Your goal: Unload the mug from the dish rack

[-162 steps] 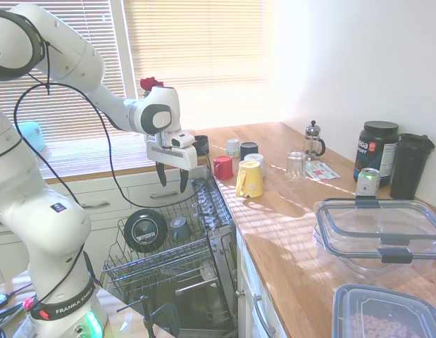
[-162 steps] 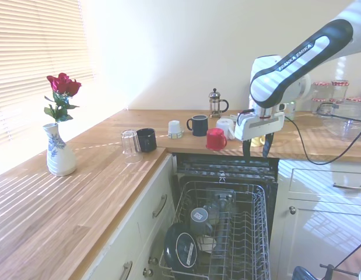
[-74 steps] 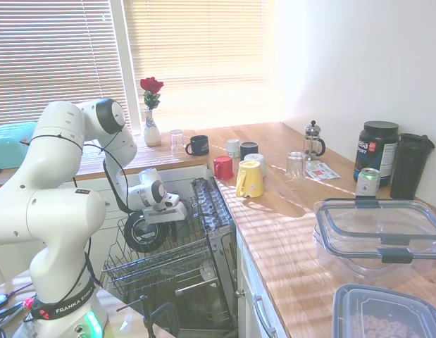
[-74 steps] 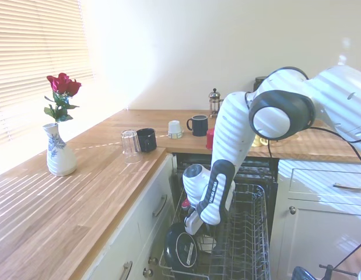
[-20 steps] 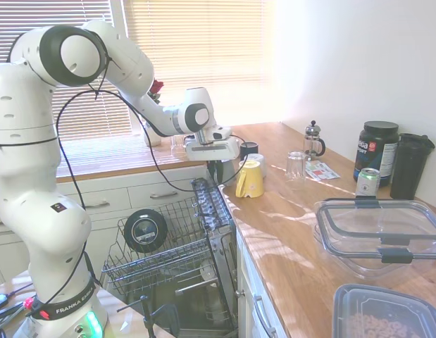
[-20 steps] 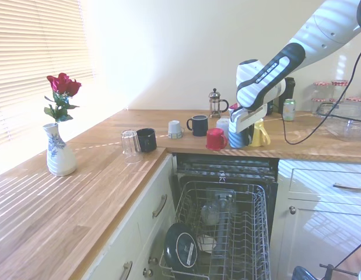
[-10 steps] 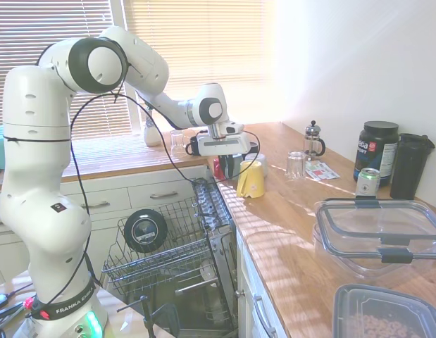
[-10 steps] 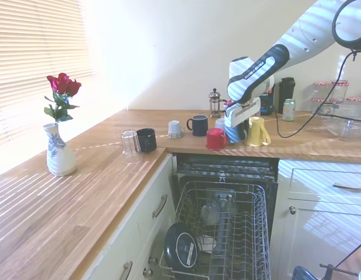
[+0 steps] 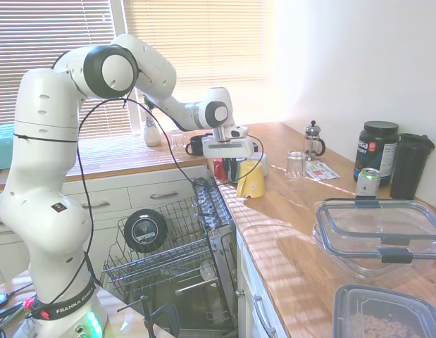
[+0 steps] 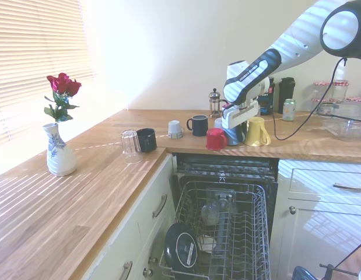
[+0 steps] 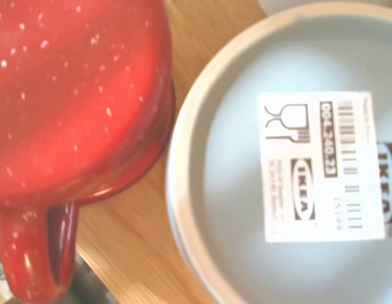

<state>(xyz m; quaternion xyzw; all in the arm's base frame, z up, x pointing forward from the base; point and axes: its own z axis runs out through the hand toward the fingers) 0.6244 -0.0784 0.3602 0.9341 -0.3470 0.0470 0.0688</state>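
The mug (image 10: 231, 137), dark slate grey-blue, is upside down on the wooden counter between a red mug (image 10: 216, 139) and a yellow mug (image 10: 256, 132). My gripper (image 10: 234, 129) comes down on it from above and is shut on it. From the other side the gripper (image 9: 231, 167) hides most of the mug. The wrist view shows the mug's (image 11: 297, 158) pale base with a white barcode label, with the red mug (image 11: 75, 101) right beside it. The dish rack (image 10: 259, 233) is pulled out below the counter edge; in the first exterior view the rack (image 9: 133, 271) lies left of the counter.
A round black dish (image 9: 145, 230) leans in the rack, with a clear glass (image 10: 210, 213) further back. Around the mug on the counter are a black mug (image 10: 146, 139), a tumbler (image 10: 130, 146), a dark mug (image 10: 198, 125), a French press (image 10: 214, 102) and a flower vase (image 10: 58, 153). Plastic containers (image 9: 380, 232) sit further along.
The gripper took the mug out of the rack and carried it up to the counter. Over the last second it stayed between the red and yellow mugs and barely moved.
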